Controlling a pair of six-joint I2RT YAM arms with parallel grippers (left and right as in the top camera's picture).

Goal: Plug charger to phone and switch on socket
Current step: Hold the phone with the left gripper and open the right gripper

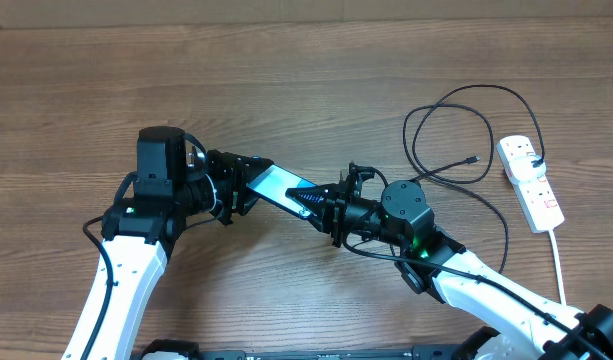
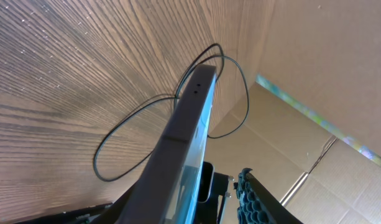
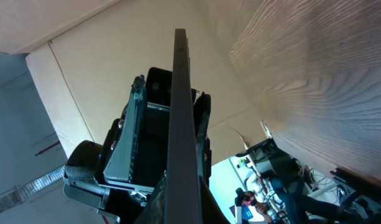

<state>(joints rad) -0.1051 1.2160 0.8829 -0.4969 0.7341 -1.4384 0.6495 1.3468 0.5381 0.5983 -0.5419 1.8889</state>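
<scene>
Mid-frame above the bench (image 1: 286,60), the slim, stiff, likely slippery phone (image 1: 279,184) is clamped at its right end by the jaws of the right gripper (image 1: 324,203), those of the left gripper (image 1: 236,187) straddling its left end, gap showing; best pinched across flat faces.

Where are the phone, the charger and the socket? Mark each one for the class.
phone (image 1: 279,184): overhead view, on its blue-green screen.
charger (image 1: 472,159): overhead view, on its small plug tip.
socket (image 1: 532,184): overhead view, on the middle of its white body.
</scene>
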